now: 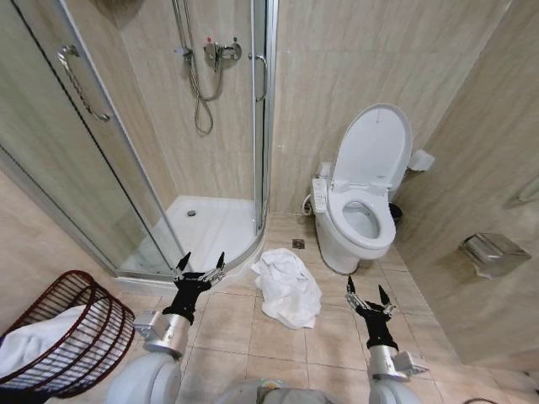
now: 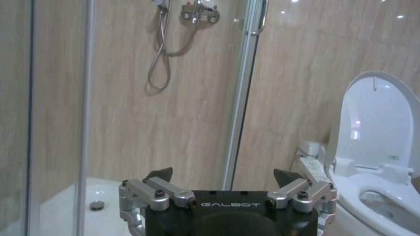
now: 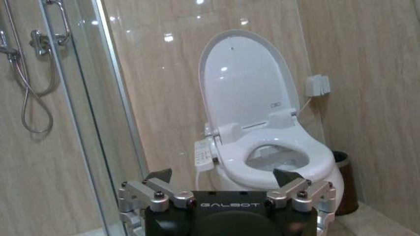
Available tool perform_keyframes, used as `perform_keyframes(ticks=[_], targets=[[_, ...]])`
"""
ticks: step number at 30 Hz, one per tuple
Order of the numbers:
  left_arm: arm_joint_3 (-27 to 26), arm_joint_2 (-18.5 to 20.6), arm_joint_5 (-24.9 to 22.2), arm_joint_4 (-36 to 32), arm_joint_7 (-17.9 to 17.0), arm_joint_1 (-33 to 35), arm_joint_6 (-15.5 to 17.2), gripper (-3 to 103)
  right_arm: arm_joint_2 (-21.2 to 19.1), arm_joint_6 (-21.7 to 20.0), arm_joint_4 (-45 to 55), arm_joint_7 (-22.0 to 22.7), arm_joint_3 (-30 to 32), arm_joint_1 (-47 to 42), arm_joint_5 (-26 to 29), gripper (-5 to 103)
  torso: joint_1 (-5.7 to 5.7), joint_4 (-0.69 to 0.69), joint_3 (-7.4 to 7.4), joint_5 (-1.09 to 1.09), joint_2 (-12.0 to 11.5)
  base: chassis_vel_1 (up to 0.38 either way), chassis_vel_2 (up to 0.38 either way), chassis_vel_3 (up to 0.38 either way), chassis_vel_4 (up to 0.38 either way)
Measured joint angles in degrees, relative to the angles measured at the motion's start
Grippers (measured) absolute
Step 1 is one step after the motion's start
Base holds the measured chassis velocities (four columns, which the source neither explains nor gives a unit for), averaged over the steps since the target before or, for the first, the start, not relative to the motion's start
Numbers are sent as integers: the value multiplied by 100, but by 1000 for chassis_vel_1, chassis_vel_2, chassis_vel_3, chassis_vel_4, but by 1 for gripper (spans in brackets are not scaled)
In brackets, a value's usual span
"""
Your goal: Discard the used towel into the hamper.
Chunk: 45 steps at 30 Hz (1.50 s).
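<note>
I have the used towel [image 1: 288, 286] lying crumpled on the floor [image 1: 253, 337] tiles between the shower tray's curved edge [image 1: 210, 231] and the toilet's base [image 1: 358, 219], with the hamper [image 1: 63, 337] tipped at the floor's near left corner, something white inside it that I take to be cloth. My left pincer [image 1: 202, 263] hangs with its fingers apart just left of the towel. My right pincer [image 1: 367, 295], also spread and empty, sits to the towel's right, below the toilet.

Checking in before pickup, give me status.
Left gripper and right gripper open, empty. Towel on floor between them. Hamper at left. Path clear.
</note>
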Motion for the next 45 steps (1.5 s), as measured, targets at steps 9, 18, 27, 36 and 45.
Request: perform_keyframes(ticks=[9,18,27,36,45], targets=[[0,0,0,0,0,0,0,100,0,1,14,7,4,33,-5,100,-73,0,-126,0,-199,0,0,0,0],[0,0,0,0,0,0,0,100,0,-1,3,-1,-5,61,-23,100,-165,0,-278,0,-444,0,0,0,0],[0,0,0,0,0,0,0,100,0,5,-33,-48,-10,77,-26,100,-235,0,-382,0,-618,0,0,0,0],[0,0,0,0,0,0,0,100,0,6,-36,-78,-12,92,-26,100,-319,0,-498,0,-819,0,0,0,0],[0,0,0,0,0,0,0,100,0,14,-36,-91,-18,87,-87,100,-376,0,-611,0,-989,0,0,0,0]])
